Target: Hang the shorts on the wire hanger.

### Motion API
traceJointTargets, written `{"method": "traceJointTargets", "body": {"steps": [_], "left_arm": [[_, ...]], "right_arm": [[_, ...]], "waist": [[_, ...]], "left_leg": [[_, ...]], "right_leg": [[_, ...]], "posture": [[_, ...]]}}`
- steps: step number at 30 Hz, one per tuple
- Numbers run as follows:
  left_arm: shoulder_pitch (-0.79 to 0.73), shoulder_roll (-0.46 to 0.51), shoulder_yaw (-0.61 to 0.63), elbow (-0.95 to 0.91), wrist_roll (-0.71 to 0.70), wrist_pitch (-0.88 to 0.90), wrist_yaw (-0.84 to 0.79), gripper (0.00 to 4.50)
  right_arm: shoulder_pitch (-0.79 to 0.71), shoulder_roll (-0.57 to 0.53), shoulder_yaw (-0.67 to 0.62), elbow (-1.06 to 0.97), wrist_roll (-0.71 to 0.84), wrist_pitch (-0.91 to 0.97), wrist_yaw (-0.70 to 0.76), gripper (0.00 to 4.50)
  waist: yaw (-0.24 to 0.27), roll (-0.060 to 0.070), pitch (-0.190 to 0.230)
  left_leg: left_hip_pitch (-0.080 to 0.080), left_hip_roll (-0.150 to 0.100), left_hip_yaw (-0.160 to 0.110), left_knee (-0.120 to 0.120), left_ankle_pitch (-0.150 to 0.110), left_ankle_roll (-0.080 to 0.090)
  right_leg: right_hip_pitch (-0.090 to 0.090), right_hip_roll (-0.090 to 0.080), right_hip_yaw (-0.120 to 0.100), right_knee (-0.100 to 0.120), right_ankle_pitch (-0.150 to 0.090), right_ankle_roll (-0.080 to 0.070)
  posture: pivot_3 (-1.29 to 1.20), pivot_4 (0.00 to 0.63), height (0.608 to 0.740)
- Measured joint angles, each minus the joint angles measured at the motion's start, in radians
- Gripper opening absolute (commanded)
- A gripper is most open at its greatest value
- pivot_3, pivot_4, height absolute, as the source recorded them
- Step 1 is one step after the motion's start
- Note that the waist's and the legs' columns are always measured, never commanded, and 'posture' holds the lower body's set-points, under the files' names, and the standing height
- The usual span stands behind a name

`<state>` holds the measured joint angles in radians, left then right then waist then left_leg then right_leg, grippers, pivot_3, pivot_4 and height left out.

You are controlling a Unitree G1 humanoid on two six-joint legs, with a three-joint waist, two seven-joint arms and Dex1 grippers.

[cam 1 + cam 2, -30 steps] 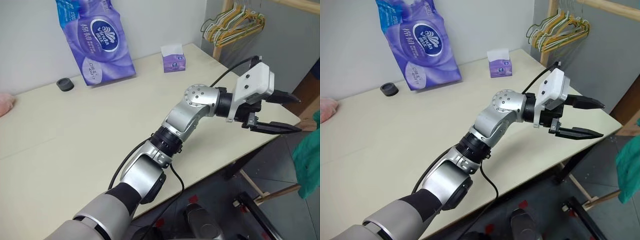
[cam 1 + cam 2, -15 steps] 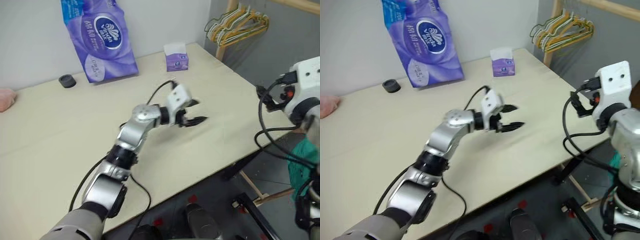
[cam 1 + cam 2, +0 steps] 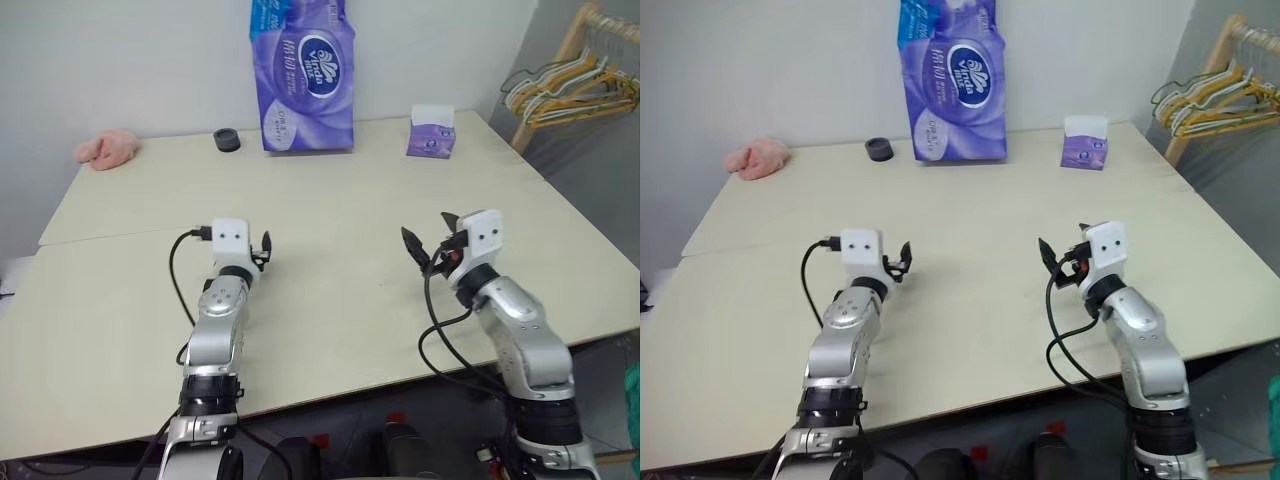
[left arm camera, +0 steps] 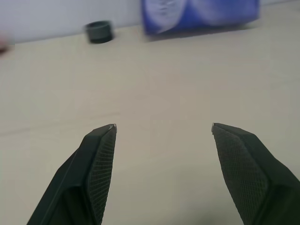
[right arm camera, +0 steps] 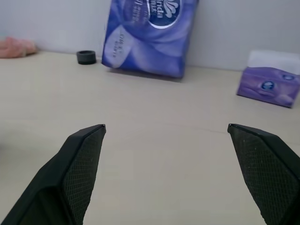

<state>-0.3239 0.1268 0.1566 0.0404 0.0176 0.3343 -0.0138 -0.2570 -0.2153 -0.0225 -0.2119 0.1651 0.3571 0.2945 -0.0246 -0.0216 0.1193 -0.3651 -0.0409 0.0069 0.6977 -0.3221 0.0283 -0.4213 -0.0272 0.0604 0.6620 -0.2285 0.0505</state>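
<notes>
A sliver of the teal shorts [image 3: 633, 386] shows low at the far right, below and beyond the table's edge. Wire hangers are in view at the far right. My left gripper [image 3: 263, 249] hovers level over the cream table [image 3: 330, 200], left of centre. Its black fingers [image 4: 101, 154] stand apart with only bare tabletop between them. My right gripper [image 3: 428, 240] hovers over the table right of centre. It is wide open and empty, as the right wrist view [image 5: 166, 126] shows. Both grippers are far from the shorts.
A large purple tissue pack [image 3: 305, 75] stands at the table's back. Near it are a small purple tissue box [image 3: 431, 133], a black ring [image 3: 227, 140] and a pink cloth [image 3: 108, 148]. A bunch of coloured hangers [image 3: 575, 85] hangs on a wooden rack at the far right.
The view has swung left, away from the table's right edge. My left arm swung left and down over the table. My right arm came into view and lowered beside it. Both grippers stayed open.
</notes>
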Motion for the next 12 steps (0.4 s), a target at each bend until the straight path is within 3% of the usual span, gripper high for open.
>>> {"method": "traceJointTargets", "body": {"steps": [5,12], "left_arm": [[0.004,0.005,0.009,0.011,-0.009,-0.036,0.004,3.44],[-0.015,0.022,0.008,0.046,-0.051,-0.051,-0.028,3.44]], "right_arm": [[-0.006,0.031,0.003,0.173,-0.032,-0.120,-0.027,4.45],[-0.026,0.028,0.003,0.239,-0.043,-0.197,-0.024,4.45]], "waist": [[0.029,-0.001,-0.001],[0.033,-0.001,-0.001]], "left_leg": [[0.000,0.000,-0.003,0.000,0.003,-0.002],[0.000,0.001,-0.008,-0.002,0.004,-0.004]], "right_leg": [[0.001,0.000,-0.004,0.000,0.002,-0.004],[0.001,0.001,-0.014,0.000,0.001,-0.007]], "posture": [[0.08,0.084,0.740],[0.11,0.107,0.740]]}}
